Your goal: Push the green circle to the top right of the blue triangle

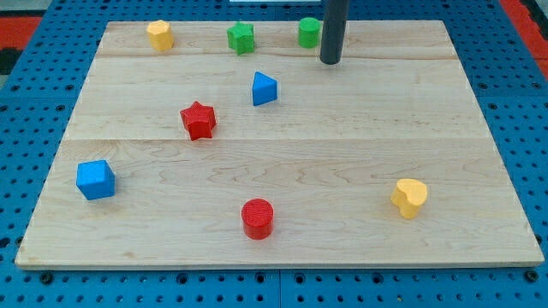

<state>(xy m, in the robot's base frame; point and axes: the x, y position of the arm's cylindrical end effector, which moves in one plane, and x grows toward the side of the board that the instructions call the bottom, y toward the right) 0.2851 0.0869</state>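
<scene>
Your tip stands near the view's top edge of the wooden board, just beside the green circle on its right and slightly below it. Whether the two touch cannot be told, because the rod hides the circle's right edge. The tool has no jaws to spread or press together (it is a plain rod), and it pinches nothing.

The blue triangle lies below and to the left of the circle, with open board between them. The circle already sits up and to the right of the triangle, so you are probably at the final approach, or at a fine adjustment.

If the circle must lie nearer the triangle, go round to its upper right side and push gently down and left. Stop short of the triangle. Keep clear of the green star, which lies just left of the circle.
</scene>
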